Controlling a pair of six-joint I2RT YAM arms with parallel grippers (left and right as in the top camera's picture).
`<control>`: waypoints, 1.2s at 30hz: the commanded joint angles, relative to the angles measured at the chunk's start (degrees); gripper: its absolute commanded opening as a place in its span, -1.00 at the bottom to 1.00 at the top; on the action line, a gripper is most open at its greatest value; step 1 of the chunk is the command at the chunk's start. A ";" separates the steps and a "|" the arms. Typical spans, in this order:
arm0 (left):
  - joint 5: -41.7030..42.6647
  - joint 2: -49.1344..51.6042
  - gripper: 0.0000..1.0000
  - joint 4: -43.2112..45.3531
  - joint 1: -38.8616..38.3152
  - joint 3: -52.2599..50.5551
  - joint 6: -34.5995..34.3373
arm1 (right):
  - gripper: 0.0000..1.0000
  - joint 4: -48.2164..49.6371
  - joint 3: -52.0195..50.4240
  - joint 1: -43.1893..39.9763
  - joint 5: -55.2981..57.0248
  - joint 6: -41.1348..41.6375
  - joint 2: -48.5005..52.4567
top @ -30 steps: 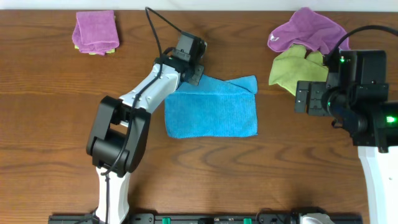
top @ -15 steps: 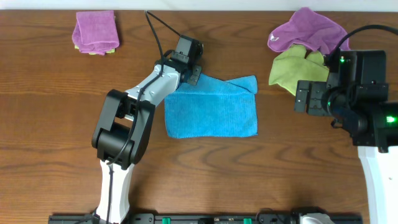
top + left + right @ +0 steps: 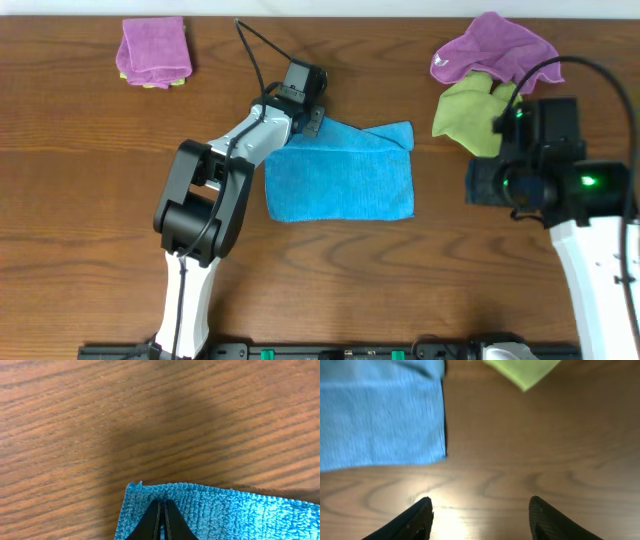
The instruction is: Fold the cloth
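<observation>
The brown wooden table [image 3: 80, 200] is the biggest thing here. Two robot arms reach over it: the left arm [image 3: 205, 195] stretches up to the middle, and the right arm [image 3: 590, 250] is at the right side. The cloth [image 3: 340, 180] is bright blue and lies flat in the middle of the table, between the two arms. It looks folded over, with a loose flap sticking up at its top right corner. A big purple cloth [image 3: 490, 50] lies in a heap at the top right, and a yellow-green cloth [image 3: 470, 115] lies just below it, touching it. A smaller purple cloth [image 3: 153, 50] is folded up at the top left, far from the blue one. The left gripper [image 3: 160, 510] is at the top left corner of the blue cloth. Its two fingers are pressed tight together right on the cloth's edge, and I cannot tell if any cloth is pinched between them. The right gripper [image 3: 480, 515] is spread wide and has nothing in it. It hangs over bare wood, near the right edge of the blue cloth.
</observation>
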 commanded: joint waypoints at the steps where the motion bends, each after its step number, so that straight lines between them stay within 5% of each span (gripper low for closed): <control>1: -6.29 3.80 -0.89 -1.03 1.84 -0.07 -1.44 | 0.19 0.90 -2.36 -0.28 -4.11 0.61 0.13; 16: -8.66 3.80 -0.88 -5.92 7.04 -0.07 -4.02 | -0.01 5.73 -5.44 0.28 -5.73 1.05 0.13; 23: -8.68 2.10 -0.88 -6.19 6.99 1.64 -4.46 | 0.35 7.28 -5.44 0.92 -5.46 1.01 0.13; 30: -8.66 -7.21 -0.39 -6.91 7.02 3.63 -5.09 | 0.40 8.70 -5.44 0.94 -5.31 0.26 0.13; 34: -6.73 -12.85 -0.40 -13.73 7.06 3.63 -8.22 | 0.35 9.57 -5.53 0.92 -5.31 -3.32 1.03; 36: -1.92 -15.65 -0.62 -18.93 7.96 3.63 -10.93 | 0.33 10.47 -5.68 0.57 -5.29 -6.14 2.16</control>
